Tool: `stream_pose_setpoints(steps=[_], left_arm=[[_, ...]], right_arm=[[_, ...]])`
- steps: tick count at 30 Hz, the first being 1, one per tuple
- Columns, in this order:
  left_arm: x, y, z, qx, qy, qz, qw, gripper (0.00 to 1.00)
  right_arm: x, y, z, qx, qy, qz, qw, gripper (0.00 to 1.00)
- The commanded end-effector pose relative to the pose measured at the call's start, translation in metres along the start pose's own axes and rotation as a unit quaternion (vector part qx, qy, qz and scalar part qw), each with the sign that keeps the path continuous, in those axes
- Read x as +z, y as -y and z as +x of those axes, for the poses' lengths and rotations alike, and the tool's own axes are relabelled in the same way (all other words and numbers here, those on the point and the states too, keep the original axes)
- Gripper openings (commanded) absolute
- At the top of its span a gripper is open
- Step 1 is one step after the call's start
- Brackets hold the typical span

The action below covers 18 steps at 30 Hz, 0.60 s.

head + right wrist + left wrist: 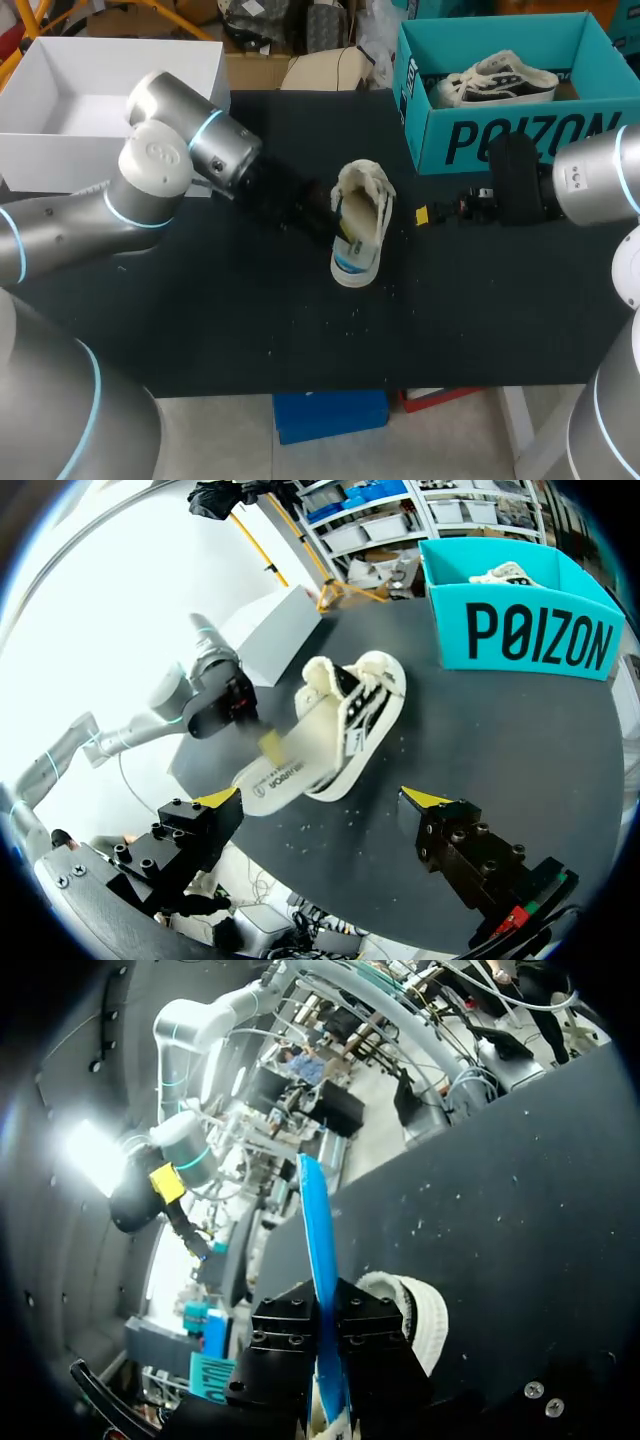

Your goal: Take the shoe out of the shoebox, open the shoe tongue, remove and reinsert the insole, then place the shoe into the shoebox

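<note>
— Shoe (360,225) out of the box?
— Yes. It sits in the middle of the frame in the head view, on the black table (250,320), close to the teal shoebox (500,140) at upper right. A second shoe (495,80) lies inside that box.

— Opened up?
— The mouth gapes wide, so I judge that step done.

— Insole?
— A thin blue insole (318,1230) is clamped edge-on between the fingers of my left gripper (325,1305), right at the shoe's mouth. In the head view the left gripper (330,215) touches the shoe from the frame's left.

— Going out or back in?
— Cannot tell from this. I'd call it mid insole step. Its lower end is hidden behind the fingers, so I can't say how much is inside.

— Right side?
— My right gripper (322,798) has its jaws spread and holds nothing. It hangs just right of the shoe, centre right in the head view, not touching it.

— What's left?
— By my read: finish the insole, then put the shoe back into the shoebox. A white box (100,90) at upper left isn't involved.
</note>
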State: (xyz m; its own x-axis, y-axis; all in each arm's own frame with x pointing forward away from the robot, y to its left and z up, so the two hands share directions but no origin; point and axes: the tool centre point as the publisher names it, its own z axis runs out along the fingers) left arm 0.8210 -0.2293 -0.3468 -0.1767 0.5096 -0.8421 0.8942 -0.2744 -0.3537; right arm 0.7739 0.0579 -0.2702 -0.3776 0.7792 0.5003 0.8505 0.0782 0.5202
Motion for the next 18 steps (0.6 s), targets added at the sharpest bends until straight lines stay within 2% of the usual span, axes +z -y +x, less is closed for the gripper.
stream_pose_setpoints(steps=[1,18], left_arm=[[-0.002,-0.008,-0.005,0.006,-0.009,-0.006,1.0,0.0],[-0.001,-0.039,0.004,-0.019,-0.019,-0.022,0.999,0.0]], right_arm=[[0.001,-0.001,0.001,0.0,0.002,0.001,1.0,1.0],[0.001,-0.001,0.001,0.0,0.002,0.001,1.0,1.0]])
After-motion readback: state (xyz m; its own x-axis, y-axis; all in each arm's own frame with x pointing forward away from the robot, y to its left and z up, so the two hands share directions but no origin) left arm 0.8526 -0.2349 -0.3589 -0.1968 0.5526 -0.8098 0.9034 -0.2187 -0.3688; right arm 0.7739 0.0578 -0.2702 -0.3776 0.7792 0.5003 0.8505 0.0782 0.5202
